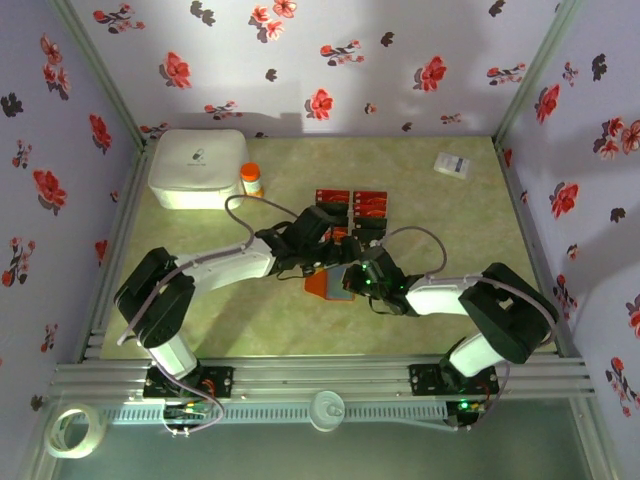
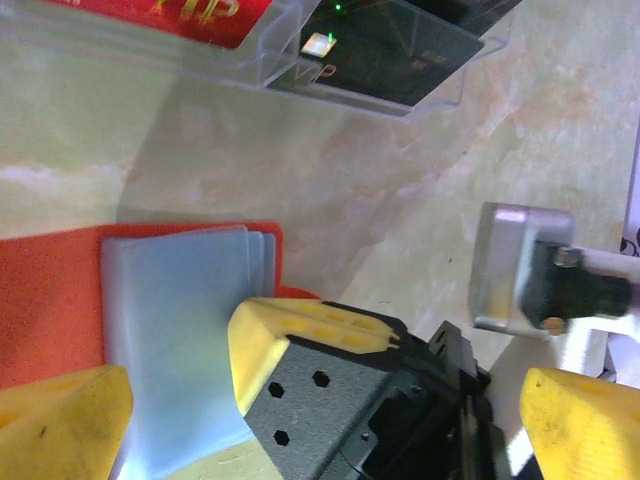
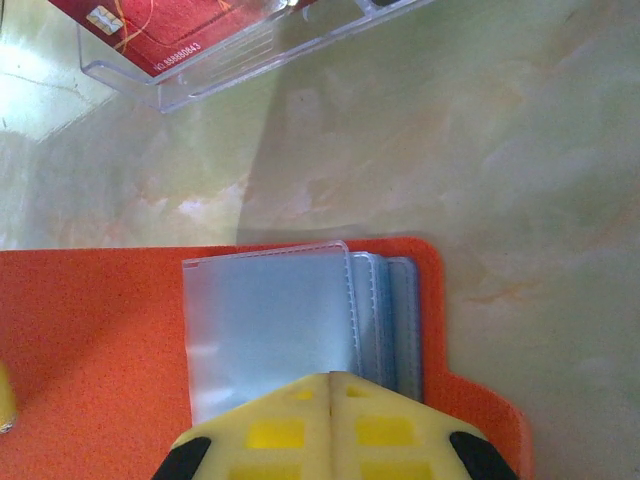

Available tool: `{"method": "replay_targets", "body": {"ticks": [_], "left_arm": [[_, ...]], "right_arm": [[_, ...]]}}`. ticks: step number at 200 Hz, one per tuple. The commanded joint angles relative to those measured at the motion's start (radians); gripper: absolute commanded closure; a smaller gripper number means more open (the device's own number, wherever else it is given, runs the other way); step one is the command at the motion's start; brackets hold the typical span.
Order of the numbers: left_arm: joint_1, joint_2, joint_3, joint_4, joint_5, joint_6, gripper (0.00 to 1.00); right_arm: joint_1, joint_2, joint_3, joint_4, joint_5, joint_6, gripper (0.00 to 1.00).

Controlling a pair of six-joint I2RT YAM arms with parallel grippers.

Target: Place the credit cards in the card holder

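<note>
In the middle of the table [image 1: 450, 230] the holder [image 1: 318, 284] lay open and flat, orange cover down, its bluish sleeves [image 3: 265, 320] facing up. Through the clear plastic the sleeves looked empty, so no card seemed to be stowed yet. The cards [image 1: 352, 205] sat just beyond it in a clear tray [image 3: 190, 85], red ones [image 3: 130, 30] and at least one black [image 2: 390, 55], none of them lifted out.

The right gripper [image 3: 330, 380] had its yellow fingers pressed together, seam to seam, over the near edge of the sleeves. It may have been pinning the holder down or nipping a sleeve edge; the wrist view was too close to say which. The left gripper [image 2: 320, 390] stood wide, with nothing between its fingers, one finger above the holder and the other off to the side over the right arm.

By these views the work was at its very start: holder opened and steadied, every card left to pick, slide into a sleeve, and the wallet perhaps to fold afterwards.
</note>
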Motion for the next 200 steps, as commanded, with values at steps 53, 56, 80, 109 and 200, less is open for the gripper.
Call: {"method": "replay_targets", "body": {"ticks": [53,56,80,109,200], "left_arm": [[0.061,-0.036,-0.192,0.131,0.024,-0.008,0.0],[0.064,-0.036,-0.194,0.127,0.023,0.0,0.0],[0.073,-0.03,-0.211,0.112,0.021,0.057,0.0],[0.073,-0.02,-0.212,0.089,0.009,0.136,0.0],[0.071,-0.062,-0.226,0.037,-0.073,0.328,0.0]], "right_arm": [[-0.005,0.01,-0.042,-0.037,0.005,0.007,1.0],[-0.005,0.011,-0.043,-0.036,0.005,0.008,1.0],[-0.006,0.01,-0.043,-0.037,0.004,0.01,1.0],[-0.005,0.007,-0.043,-0.039,0.004,0.017,1.0],[-0.023,-0.023,-0.029,-0.051,-0.011,0.027,1.0]]}}
